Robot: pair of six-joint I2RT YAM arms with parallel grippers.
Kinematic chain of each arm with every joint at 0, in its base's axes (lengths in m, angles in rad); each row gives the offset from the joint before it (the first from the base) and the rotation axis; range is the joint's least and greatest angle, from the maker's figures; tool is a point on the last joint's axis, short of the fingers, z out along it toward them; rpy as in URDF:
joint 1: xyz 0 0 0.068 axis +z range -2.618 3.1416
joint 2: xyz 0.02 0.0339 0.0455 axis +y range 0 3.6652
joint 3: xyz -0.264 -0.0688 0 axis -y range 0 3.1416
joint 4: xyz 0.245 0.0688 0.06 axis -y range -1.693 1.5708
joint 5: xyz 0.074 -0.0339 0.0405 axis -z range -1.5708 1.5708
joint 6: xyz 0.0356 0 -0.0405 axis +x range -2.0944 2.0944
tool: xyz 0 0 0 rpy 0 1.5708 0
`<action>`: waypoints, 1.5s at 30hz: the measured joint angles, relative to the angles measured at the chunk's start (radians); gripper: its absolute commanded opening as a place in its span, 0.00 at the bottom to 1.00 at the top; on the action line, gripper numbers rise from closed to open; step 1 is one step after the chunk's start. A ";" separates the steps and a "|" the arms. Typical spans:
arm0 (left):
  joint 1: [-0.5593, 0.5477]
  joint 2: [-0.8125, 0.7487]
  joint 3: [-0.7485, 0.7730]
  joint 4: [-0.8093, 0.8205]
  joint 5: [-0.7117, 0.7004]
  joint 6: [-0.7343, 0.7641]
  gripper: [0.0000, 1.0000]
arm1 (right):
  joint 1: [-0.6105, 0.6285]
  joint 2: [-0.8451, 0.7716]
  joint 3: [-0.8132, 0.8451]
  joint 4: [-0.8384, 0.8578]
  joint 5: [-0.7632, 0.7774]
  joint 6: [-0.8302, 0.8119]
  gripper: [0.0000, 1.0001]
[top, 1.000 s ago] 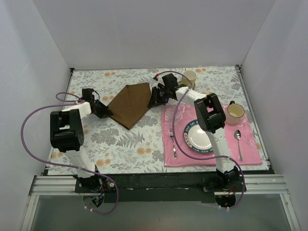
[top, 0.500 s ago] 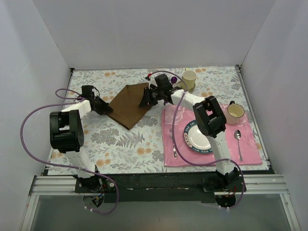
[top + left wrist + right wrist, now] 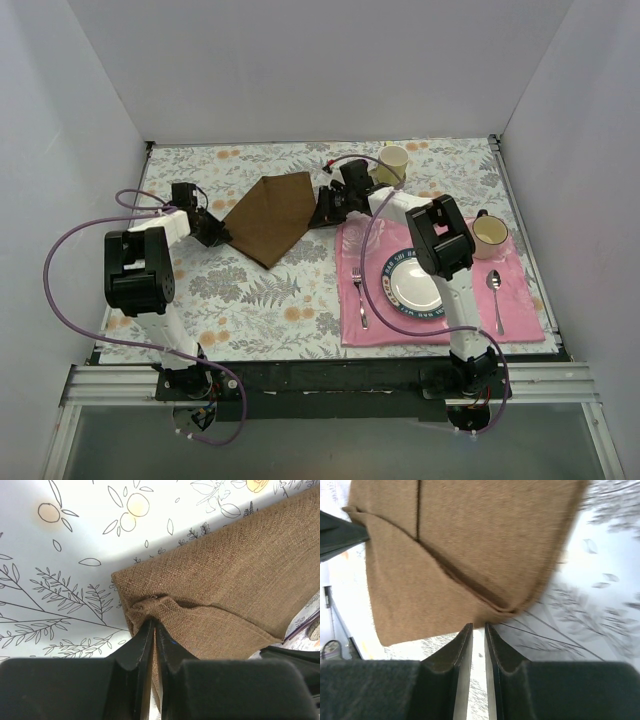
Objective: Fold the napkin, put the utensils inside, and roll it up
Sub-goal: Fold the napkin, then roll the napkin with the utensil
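The dark brown napkin lies folded on the floral tablecloth, left of the pink mat. My left gripper is shut on the napkin's left corner; in the left wrist view the cloth bunches at the closed tips. My right gripper is at the napkin's right edge. In the right wrist view its jaws stand a narrow gap apart just short of the cloth's edge, with only tablecloth between them. A fork and a spoon lie on the mat.
The pink placemat at the right carries a blue-rimmed plate and a mug. A pale cup stands behind the right arm. White walls close in the table on three sides.
The right gripper reached left over the napkin's right corner, then drew back right to its edge. The left gripper stayed shut on the left corner.
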 measured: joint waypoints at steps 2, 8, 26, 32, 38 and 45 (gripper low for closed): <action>0.000 0.003 0.005 -0.005 0.002 0.004 0.06 | -0.010 0.000 0.017 -0.038 0.015 -0.029 0.25; 0.000 0.003 0.026 -0.032 0.028 0.010 0.12 | 0.002 -0.023 0.073 -0.145 0.066 -0.106 0.29; 0.000 0.026 0.048 -0.013 0.088 -0.014 0.13 | 0.283 -0.036 0.066 0.010 -0.054 -0.031 0.36; -0.005 0.023 0.071 -0.023 0.061 -0.011 0.32 | 0.269 -0.014 0.067 -0.105 0.010 -0.142 0.55; -0.009 -0.040 0.139 -0.081 0.019 -0.014 0.47 | 0.278 -0.017 0.171 -0.241 0.168 -0.310 0.70; -0.009 -0.167 0.152 -0.225 -0.107 -0.111 0.48 | 0.387 -0.019 0.266 -0.404 0.433 -0.560 0.77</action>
